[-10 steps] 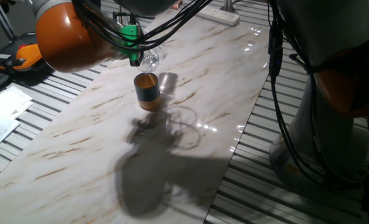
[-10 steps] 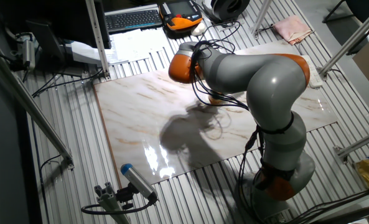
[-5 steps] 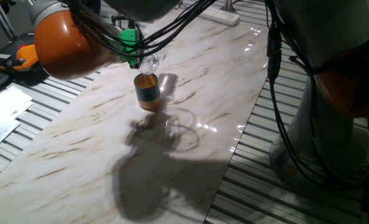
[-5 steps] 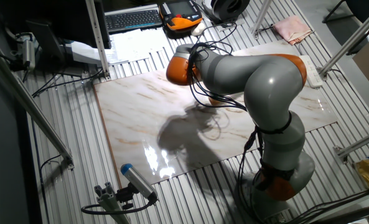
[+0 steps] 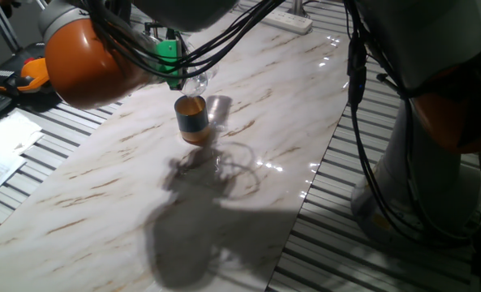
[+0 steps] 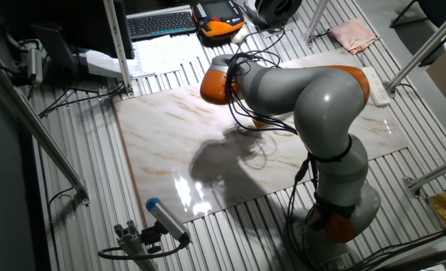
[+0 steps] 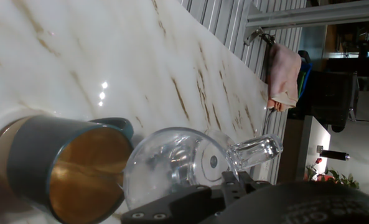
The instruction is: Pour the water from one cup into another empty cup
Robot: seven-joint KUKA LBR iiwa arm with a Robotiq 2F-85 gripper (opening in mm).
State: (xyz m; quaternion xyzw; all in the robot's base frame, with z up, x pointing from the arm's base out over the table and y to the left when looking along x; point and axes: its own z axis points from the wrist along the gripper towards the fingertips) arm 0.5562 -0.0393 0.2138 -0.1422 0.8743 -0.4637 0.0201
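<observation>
With the gripper point(image 7: 221, 186) clamped on the clear glass handled cup point(image 7: 172, 165), tipped just above the short blue-grey cup with orange interior point(image 7: 66, 168) on the marble tabletop point(image 5: 305, 105), any sideways drift risks spilling water past its rim.

Colours and patterns at the marble table

The table point(image 5: 289, 113) is glossy white with tan-brown veins, ringed by a grey-and-white ribbed bench top. The opaque cup point(image 5: 193, 118) has a blue-grey body with an orange-tan rim, inside and base; the glass cup point(image 7: 172, 165) is clear and colourless. The arm point(image 6: 324, 98) is silver-grey with orange joint bands, trailing black cables point(image 5: 355, 73). A green part point(image 5: 169, 47) sits by the gripper point(image 7: 234, 196), which looks black, though only its edge shows. A pink cloth point(image 7: 282, 74) hangs beyond.
</observation>
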